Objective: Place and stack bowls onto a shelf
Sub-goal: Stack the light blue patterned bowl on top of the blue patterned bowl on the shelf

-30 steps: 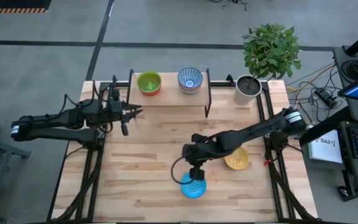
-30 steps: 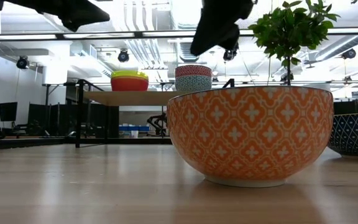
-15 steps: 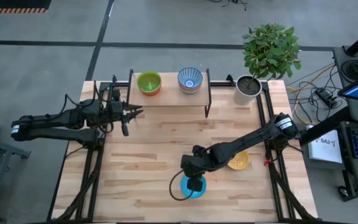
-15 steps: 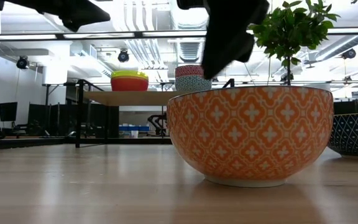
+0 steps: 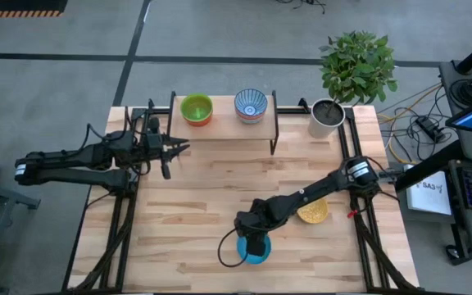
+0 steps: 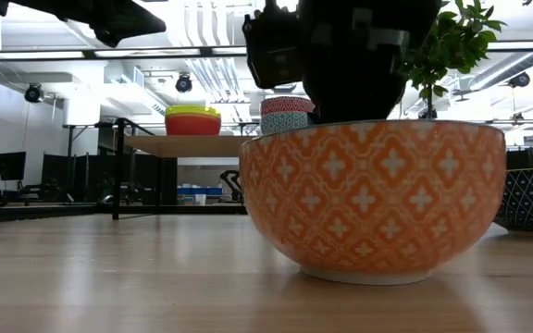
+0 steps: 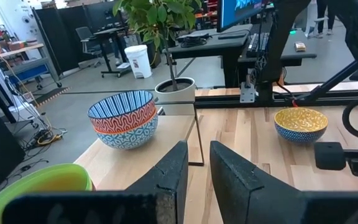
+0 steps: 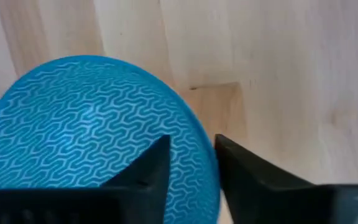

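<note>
A bowl, blue inside (image 5: 252,248) and orange-patterned outside (image 6: 373,199), stands on its foot on the table near the front edge. My right gripper (image 8: 191,140) is over it, open, pointing steeply down and straddling its rim. A gold bowl (image 5: 312,211) sits to the right. The shelf (image 5: 224,129) at the back carries a green-topped stack (image 5: 197,109) and a blue-white patterned stack (image 5: 251,105). My left gripper (image 5: 183,147) hangs left of the shelf, its fingers a narrow gap apart (image 7: 199,149) with nothing between them. My right gripper comes from above with one finger (image 8: 148,165) inside the bowl and the other (image 8: 247,165) outside, the rim (image 8: 207,155) in the gap between them. Whether a finger touches the rim I cannot tell. The bowl rests on the table.
A grey plant pot (image 5: 328,117) with a leafy plant stands at the back right, beside the shelf. Bare wood lies between the shelf and the two bowls and across the table's left half.
My right gripper has come down and toward the table's near edge onto the blue bowl, tipping more steeply downward. In the low view the bowl has shifted a little toward the near edge.
</note>
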Controlling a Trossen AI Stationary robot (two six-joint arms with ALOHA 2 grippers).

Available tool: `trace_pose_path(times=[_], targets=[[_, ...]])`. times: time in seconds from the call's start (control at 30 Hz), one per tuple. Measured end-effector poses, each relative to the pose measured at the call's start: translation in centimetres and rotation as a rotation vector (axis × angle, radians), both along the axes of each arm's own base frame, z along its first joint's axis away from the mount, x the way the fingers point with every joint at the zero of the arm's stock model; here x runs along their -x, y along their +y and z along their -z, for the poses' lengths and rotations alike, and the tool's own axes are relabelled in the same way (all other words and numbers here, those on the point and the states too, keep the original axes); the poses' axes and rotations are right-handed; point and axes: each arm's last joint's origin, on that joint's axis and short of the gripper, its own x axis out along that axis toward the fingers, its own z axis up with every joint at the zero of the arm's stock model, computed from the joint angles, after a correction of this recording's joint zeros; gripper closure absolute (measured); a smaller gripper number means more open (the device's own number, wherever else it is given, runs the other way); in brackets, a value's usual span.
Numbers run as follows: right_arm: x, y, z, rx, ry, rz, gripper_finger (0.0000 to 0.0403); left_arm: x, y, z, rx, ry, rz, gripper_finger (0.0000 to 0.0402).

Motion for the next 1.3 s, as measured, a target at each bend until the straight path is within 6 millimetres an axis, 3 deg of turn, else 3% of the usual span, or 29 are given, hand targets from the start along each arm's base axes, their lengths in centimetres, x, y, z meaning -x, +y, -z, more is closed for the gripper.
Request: trace_pose_path(times=[0.17,0.37,0.5,0.8,1.07,1.3], targets=[[-0.1,-0.5,0.0,-0.005,0.009,-0.022,0.0379,0.0,0.0,0.0,0.000,-0.001,0.000,0.0352],[-0.2,-1.1,-0.5,-0.025,0.007,-0.045,0.0389,0.0,0.0,-0.1,-0.011,-0.006,0.001,0.0352],[-0.3,-2.7,-2.2,-0.061,-0.033,-0.041,0.0389,-0.1,0.0,-0.1,-0.015,-0.008,0.001,0.0352],[0.9,-9.8,-10.0,-0.027,-0.277,0.025,0.0389,-0.2,0.0,-0.3,-0.027,-0.031,0.002,0.0352],[4.6,-18.5,-17.6,0.220,-0.573,0.317,0.0389,-0.3,0.0,-0.4,-0.043,-0.029,0.003,0.0352],[6.4,-22.8,-21.0,0.302,-0.773,0.554,0.0390,-0.3,0.0,-0.4,-0.054,-0.025,0.004,0.0352]])
